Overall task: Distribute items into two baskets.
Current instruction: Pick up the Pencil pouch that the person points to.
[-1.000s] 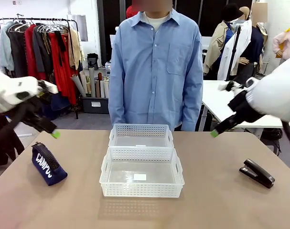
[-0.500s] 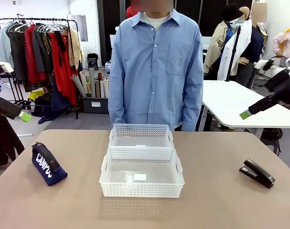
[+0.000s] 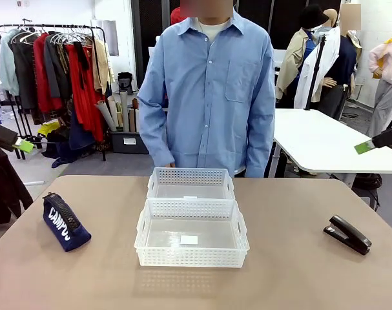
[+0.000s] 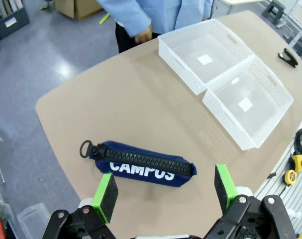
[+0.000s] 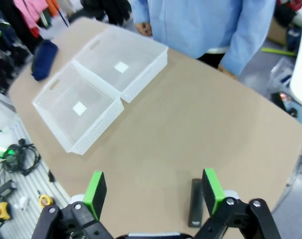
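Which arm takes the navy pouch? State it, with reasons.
Left. Its open jaws point at a slant toward the dark navy fabric zip pouch; the right arm's jaws point toward the black stapler instead.

We see a soft cloth pouch [image 3: 65, 223], perforated plastic baskets [image 3: 191, 256], a matt black stapler [image 3: 348, 234], and a smooth surface [image 3: 299, 274].

At the middle of the desk [image 3: 299, 265] stand two baskets, one straight behind the other with their long sides touching: the nearer basket [image 3: 191, 256] on the robot's side and the farther basket [image 3: 190, 175] close to the far edge, where a person [image 3: 212, 90] stands just behind it. The pouch [image 3: 65, 223] lies on the desk near the left edge, about level with the nearer basket and well apart from it. The stapler [image 3: 349, 234] lies near the right edge, on the opposite side of the baskets and also well apart from them.
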`<action>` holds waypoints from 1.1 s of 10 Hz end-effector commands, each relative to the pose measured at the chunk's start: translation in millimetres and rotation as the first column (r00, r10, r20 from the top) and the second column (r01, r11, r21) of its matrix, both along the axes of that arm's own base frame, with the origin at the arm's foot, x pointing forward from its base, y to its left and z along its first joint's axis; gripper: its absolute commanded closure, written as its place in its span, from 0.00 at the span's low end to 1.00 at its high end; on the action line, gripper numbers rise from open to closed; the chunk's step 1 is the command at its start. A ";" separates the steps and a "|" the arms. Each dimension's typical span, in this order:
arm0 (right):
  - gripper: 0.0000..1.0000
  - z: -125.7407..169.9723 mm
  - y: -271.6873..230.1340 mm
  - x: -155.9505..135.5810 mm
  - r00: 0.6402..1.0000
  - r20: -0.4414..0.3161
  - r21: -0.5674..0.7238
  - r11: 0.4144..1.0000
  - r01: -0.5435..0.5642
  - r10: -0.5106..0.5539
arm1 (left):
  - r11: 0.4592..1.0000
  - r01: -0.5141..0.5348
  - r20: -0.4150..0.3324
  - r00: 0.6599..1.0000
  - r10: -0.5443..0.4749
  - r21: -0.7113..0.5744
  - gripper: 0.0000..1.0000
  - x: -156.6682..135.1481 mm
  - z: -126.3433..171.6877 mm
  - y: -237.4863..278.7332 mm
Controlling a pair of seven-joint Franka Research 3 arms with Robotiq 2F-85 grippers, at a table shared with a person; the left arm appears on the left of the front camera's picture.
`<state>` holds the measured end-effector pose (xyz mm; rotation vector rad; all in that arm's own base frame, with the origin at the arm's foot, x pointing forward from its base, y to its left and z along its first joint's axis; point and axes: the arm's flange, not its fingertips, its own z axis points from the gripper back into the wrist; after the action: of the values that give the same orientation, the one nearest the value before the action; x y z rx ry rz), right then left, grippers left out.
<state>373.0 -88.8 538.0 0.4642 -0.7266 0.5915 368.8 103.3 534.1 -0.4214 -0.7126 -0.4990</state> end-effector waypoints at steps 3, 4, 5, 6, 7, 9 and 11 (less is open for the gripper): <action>0.00 0.9 -25.7 -15.6 0.999 0.042 0.079 0.996 -0.029 0.026 | 0.995 0.103 0.007 0.995 -0.103 0.010 0.00 -8.3 3.4 17.2; 0.00 1.9 -30.2 -19.3 0.998 0.053 0.092 0.995 -0.033 0.028 | 0.990 0.142 0.028 0.989 -0.142 0.005 0.00 -14.0 5.1 19.5; 0.00 2.4 -34.0 -21.7 0.998 0.060 0.112 0.993 -0.042 0.036 | 0.987 0.157 0.058 0.986 -0.156 -0.026 0.00 -18.3 7.6 22.9; 0.00 2.5 -36.1 -22.3 0.997 0.063 0.122 0.991 -0.045 0.038 | 0.988 0.153 0.057 0.987 -0.151 -0.023 0.00 -18.8 8.2 24.0; 0.00 3.3 -36.0 -22.9 0.998 0.060 0.128 0.991 -0.043 0.036 | 0.989 0.148 0.057 0.988 -0.146 -0.022 0.00 -19.4 8.2 23.4; 0.00 1.7 -33.8 -24.2 0.999 0.036 0.111 0.994 -0.015 0.011 | 0.992 0.121 0.057 0.991 -0.119 -0.036 0.00 -17.9 8.8 26.1; 0.00 1.7 -33.8 -24.2 0.999 0.036 0.111 0.994 -0.015 0.011 | 0.992 0.126 0.046 0.991 -0.125 -0.020 0.00 -21.3 8.3 24.6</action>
<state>346.9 -122.6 538.8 0.5598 -0.7759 0.5627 347.3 127.7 542.2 -0.4733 -0.7298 -0.5989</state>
